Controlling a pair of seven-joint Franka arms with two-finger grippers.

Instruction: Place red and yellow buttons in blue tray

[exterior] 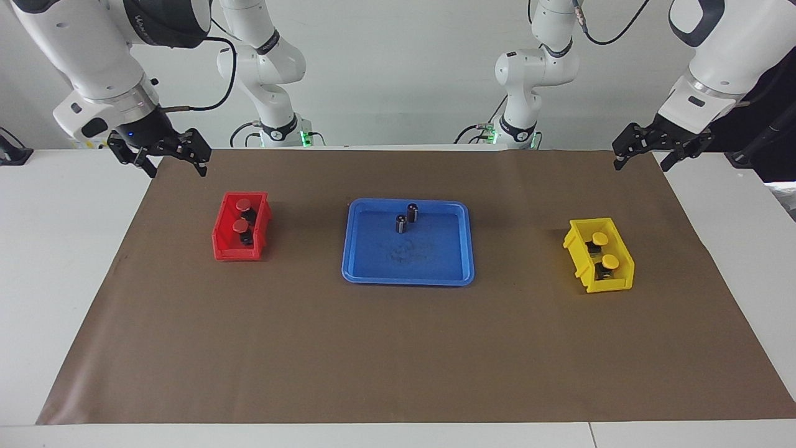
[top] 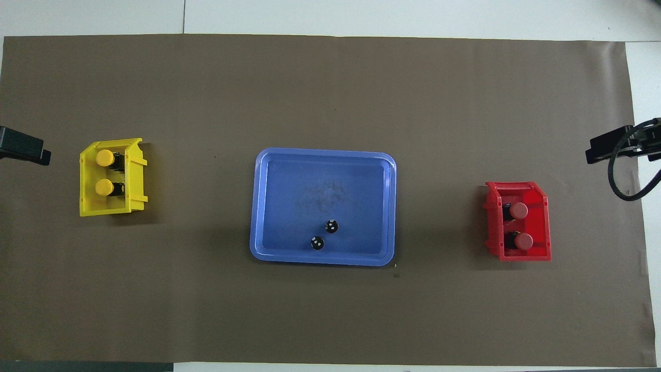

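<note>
**Buttons not yet picked: handling notes**

Currently, facing view: right gripper hangs over the mat's edge at the right arm's end, above and apart from the red bin. Its fingers are spread and hold nothing. Left gripper waits over the mat's corner at the left arm's end, fingers likewise apart and empty. Two red buttons sit in the red bin, two yellow buttons in the yellow bin. The blue tray lies between the bins and holds two dark cylinders near its robot-side rim.

Overhead view: the caps face up, red buttons and yellow buttons each in a row against one bin wall. Tray mostly bare.

Judgement: the buttons look light, rigid and smooth. The round cap is probably slippery, so pinching across the cap's sides from above seems best. Bin walls crowd one side.
</note>
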